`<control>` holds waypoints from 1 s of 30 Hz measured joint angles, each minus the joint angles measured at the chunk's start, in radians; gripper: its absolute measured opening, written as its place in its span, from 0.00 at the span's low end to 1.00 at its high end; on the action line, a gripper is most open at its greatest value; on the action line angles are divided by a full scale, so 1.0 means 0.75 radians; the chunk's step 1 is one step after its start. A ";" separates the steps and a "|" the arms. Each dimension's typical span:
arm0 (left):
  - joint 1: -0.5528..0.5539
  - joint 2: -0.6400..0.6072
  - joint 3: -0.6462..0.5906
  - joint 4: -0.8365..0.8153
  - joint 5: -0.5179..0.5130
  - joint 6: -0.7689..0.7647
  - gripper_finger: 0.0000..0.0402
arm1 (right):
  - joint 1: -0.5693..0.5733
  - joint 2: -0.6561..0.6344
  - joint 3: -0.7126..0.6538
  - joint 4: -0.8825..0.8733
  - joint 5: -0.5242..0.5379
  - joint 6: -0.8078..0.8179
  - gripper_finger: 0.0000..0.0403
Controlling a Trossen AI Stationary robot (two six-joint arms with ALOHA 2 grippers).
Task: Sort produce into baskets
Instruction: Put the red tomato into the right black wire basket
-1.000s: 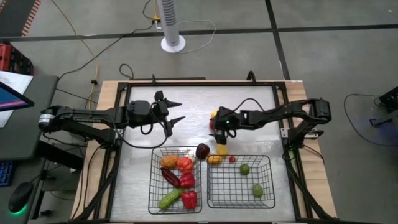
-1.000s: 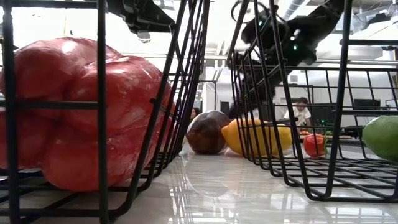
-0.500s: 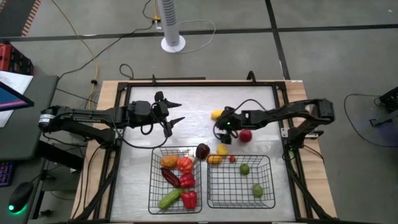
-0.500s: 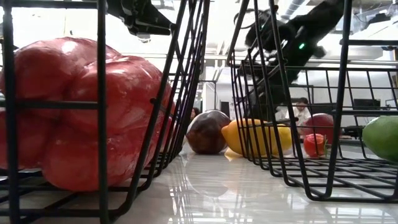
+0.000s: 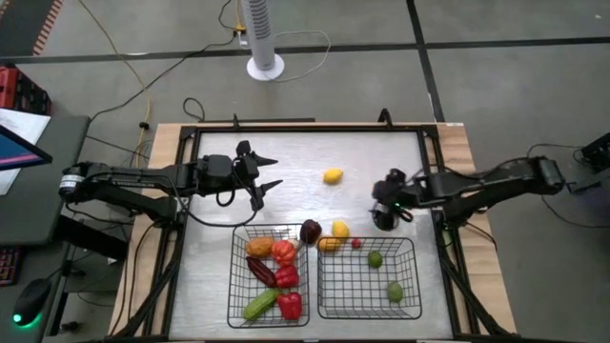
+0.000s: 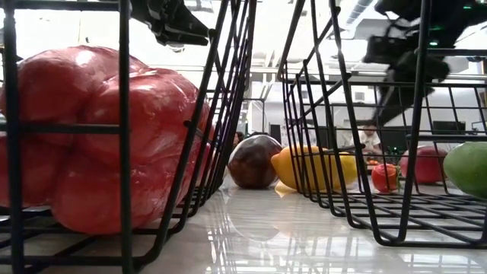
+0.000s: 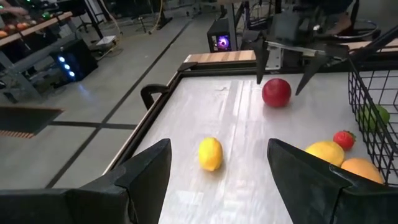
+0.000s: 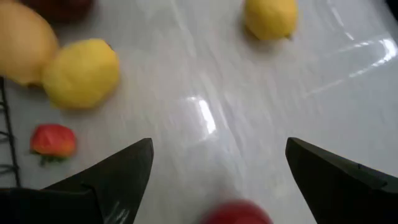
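My right gripper [image 5: 384, 215] hangs just behind the right basket [image 5: 368, 276], above its back right corner, with its 2 fingers [image 8: 118, 171] spread wide. Below them lies a red apple [image 7: 276, 92] on the bare table [image 5: 295, 171], not pinched; the jaws hang open above the table without straddling it.

Taking the right basket as my landmark: 2 green limes [image 5: 376, 258] sit inside it, one near the back and one nearer the front right. Just outside its back wall a small strawberry [image 5: 355, 243] lies on the table, with a yellow lemon [image 5: 340, 229] beside it and an orange-yellow piece [image 5: 328, 244] at the basket's back left corner. A dark purple piece [image 5: 310, 231] rests behind the gap between this basket and the left basket [image 5: 268, 276]. A 2nd lemon [image 5: 332, 175] lies well behind the right basket, alone.

The left basket, beside the right one, holds red peppers [image 5: 289, 304], a tomato, an orange piece, a dark red piece and a green cucumber [image 5: 259, 305].

My left gripper [image 5: 263, 173] waits well behind the left basket, fingers spread, holding nothing.
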 joint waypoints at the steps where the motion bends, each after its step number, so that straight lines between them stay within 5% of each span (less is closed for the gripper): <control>1: 0.000 0.000 0.000 0.004 0.000 -0.001 0.63 | 0.021 -0.044 -0.025 -0.009 0.031 0.038 0.98; 6: 0.000 0.000 0.000 0.015 0.000 0.003 0.63 | 0.068 -0.174 -0.092 0.025 0.103 0.118 0.98; 12: 0.000 0.000 0.000 0.022 0.000 -0.001 0.63 | 0.006 -0.137 -0.090 -0.047 0.140 0.276 0.98; 20: 0.000 0.000 0.000 0.028 0.000 -0.001 0.63 | -0.137 0.051 0.109 -0.422 -0.069 0.421 0.98; 30: 0.000 0.000 0.000 0.027 0.003 -0.001 0.63 | -0.242 0.396 0.253 -0.685 -0.290 0.284 0.98</control>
